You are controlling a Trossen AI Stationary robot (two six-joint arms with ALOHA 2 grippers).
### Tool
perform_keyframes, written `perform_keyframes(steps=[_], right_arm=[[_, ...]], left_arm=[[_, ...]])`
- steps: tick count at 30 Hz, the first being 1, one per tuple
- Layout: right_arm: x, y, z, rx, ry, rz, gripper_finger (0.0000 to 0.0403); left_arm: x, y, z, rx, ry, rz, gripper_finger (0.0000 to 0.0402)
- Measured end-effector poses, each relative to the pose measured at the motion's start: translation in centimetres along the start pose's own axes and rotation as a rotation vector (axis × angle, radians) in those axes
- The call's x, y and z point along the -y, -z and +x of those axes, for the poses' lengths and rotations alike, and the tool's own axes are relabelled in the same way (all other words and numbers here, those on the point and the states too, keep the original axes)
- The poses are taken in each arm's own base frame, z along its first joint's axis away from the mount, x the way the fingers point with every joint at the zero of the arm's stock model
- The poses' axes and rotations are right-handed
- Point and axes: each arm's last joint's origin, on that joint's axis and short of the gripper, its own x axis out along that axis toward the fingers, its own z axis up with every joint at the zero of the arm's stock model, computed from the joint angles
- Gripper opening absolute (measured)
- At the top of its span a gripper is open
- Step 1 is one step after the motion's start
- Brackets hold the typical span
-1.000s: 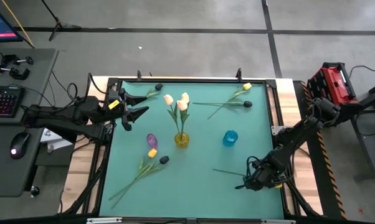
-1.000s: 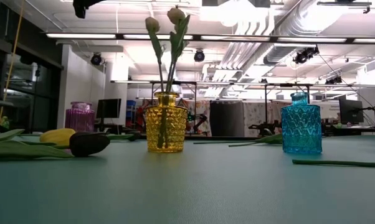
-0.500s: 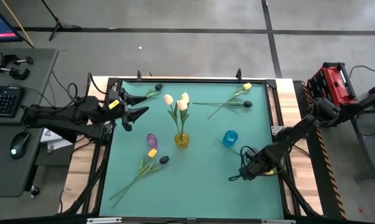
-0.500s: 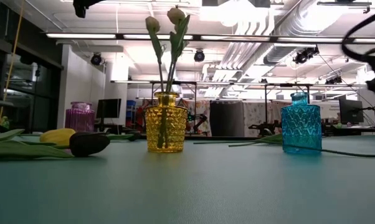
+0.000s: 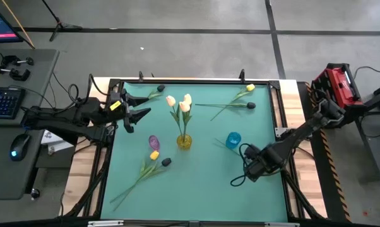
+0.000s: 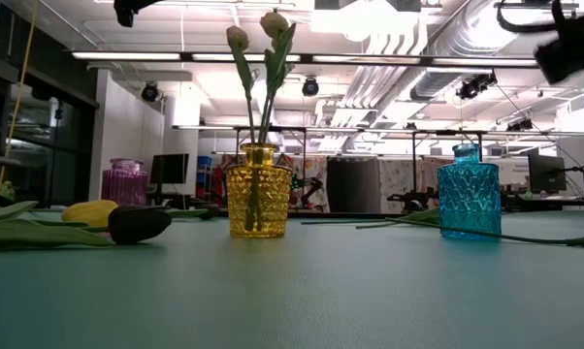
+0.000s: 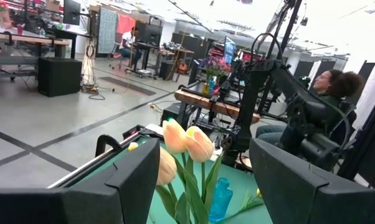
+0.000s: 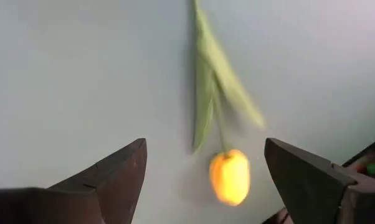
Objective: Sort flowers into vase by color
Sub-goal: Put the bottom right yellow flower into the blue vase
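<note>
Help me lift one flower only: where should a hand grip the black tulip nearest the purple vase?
The stem just behind the head, from straight above, the hand closing across it. The black tulip lies flat, and farther down its stem seems to run close beside the yellow tulip, so a lower grip might catch both.

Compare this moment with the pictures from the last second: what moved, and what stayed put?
The right gripper moved from the table's near right corner toward the blue vase, and is now open and empty above a yellow tulip that also moved along the mat. The left gripper, the yellow vase with its cream tulips, the purple vase and the other flowers did not move.
</note>
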Motion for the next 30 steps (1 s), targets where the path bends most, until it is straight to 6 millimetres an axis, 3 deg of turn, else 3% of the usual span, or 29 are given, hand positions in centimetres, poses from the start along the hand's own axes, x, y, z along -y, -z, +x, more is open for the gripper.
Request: perform_keyframes(steps=[6, 12, 24, 30], right_arm=[[-1.3, -2.2, -0.5, 0.183, -0.119, -0.21, 0.0312], [-0.5, -5.0, 2.2, 0.171, -0.002, -0.155, 0.0302], [-1.1, -7.6, 5.4, 0.123, 0.041, -0.271, 0.017], [-1.5, -7.6, 6.5, 0.093, 0.078, -0.281, 0.0136]], left_arm=[[0.0, 0.0, 0.0, 0.002, -0.008, 0.001, 0.0236], [0.0, 0.0, 0.0, 0.002, -0.008, 0.0, 0.0236], [0.0, 0.0, 0.0, -0.001, 0.005, -0.002, 0.0236], [0.0, 0.0, 0.0, -0.001, 0.004, -0.002, 0.0236]])
